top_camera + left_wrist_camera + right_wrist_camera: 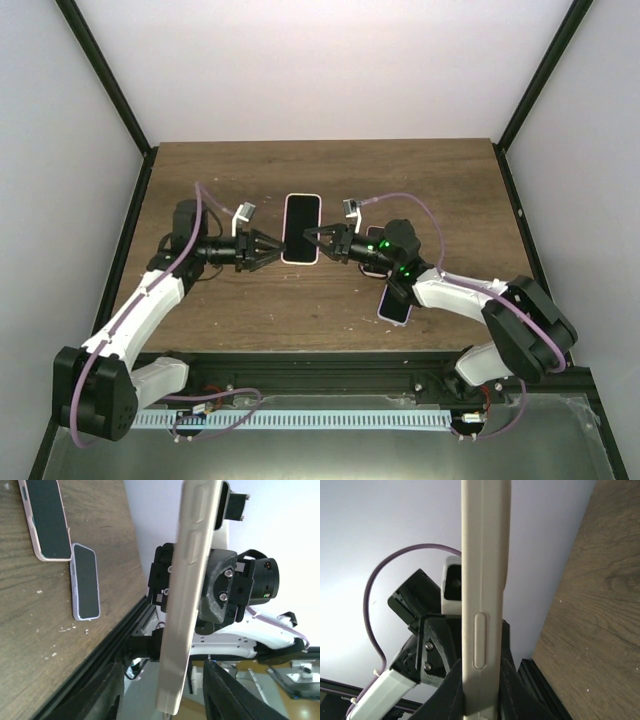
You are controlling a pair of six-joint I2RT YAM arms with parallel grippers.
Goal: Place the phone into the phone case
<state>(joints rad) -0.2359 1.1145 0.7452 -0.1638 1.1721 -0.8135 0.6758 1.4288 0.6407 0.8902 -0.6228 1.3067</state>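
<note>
A pale cream phone case [301, 228] with a dark screen face showing in it is held flat, face up, between my two arms at mid-table. My right gripper [313, 237] is shut on its right long edge. In the right wrist view the case edge [482, 580] stands between the closed jaws of that gripper [481, 700]. My left gripper [275, 247] is open at the case's left edge. In the left wrist view its fingers [97, 692] stand wide on either side of the case edge [192, 595] and do not touch it; the left gripper [165, 692] holds nothing.
Two more cased phones lie on the wooden table [200, 310] under the right arm: a pink one [46, 520] and a lavender one [86, 582], the latter near the front edge [395, 300]. A black rail [300, 365] runs along the near edge.
</note>
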